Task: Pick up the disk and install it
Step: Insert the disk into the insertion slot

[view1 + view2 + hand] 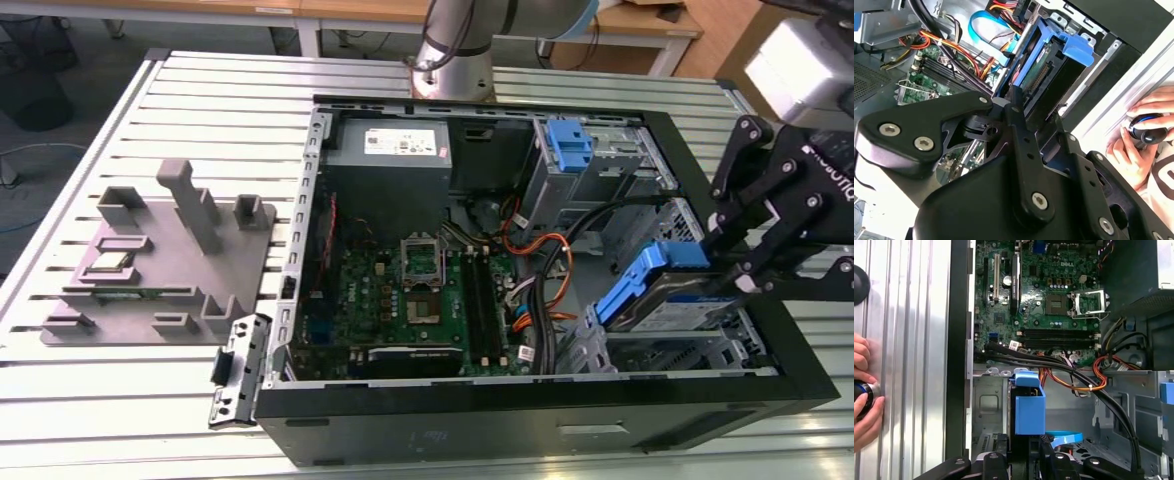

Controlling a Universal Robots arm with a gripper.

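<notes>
1. The claw (731,278) is clenched on the disk (663,298). In the second wrist view its fingers (1016,112) sit on either side of the drive's near end, so we read it as pinched across the thin dimension.
2. The disk hangs tilted, its far end pointing away from the claw into the open computer case (534,412), just above the drive cage (674,350) below the claw. Not seated yet.
3. Cables (545,262) run just beyond the disk's far end, with the motherboard (400,290) further out.
4. Handling, our call: rigid metal body, dense for its size, shock-sensitive. The plastic rails will flex, so grip the metal. The smooth faces could slip in an off-centre hold.
5. A person's hand (864,405) rests on the tabletop (909,340) outside the case, off to the claw's side.
</notes>
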